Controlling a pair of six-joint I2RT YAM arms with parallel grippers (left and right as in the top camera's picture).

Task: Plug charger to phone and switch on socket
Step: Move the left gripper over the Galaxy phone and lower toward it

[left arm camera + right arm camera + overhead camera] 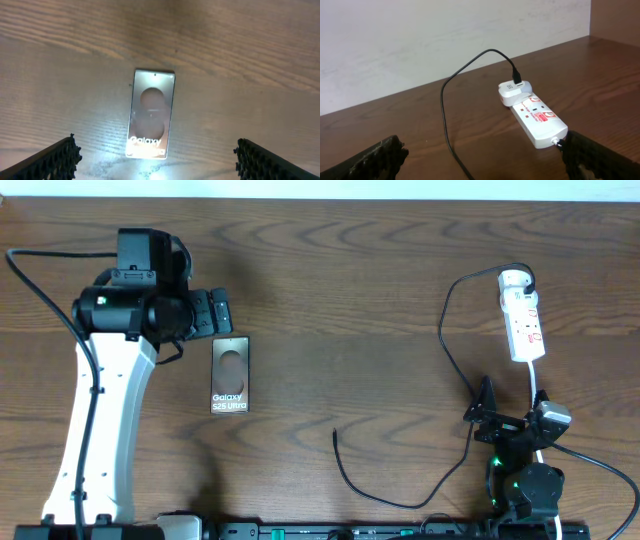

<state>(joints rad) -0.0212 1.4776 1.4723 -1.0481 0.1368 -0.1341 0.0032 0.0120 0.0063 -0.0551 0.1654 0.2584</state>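
The left gripper [213,312] hung wide open and empty beside the phone [229,374] lying flat on the table [360,300], and the right gripper [515,418], equally open, faced the power strip [524,320], the black cable [400,502] trailing loose between.

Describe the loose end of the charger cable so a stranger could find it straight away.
Find the white power strip on the table's right side. A thin black cable leaves the adapter at its far end, loops toward the near edge and rises to a loose tip right of the phone. Unlike the strip's white cord, it is black and ends free on wood.
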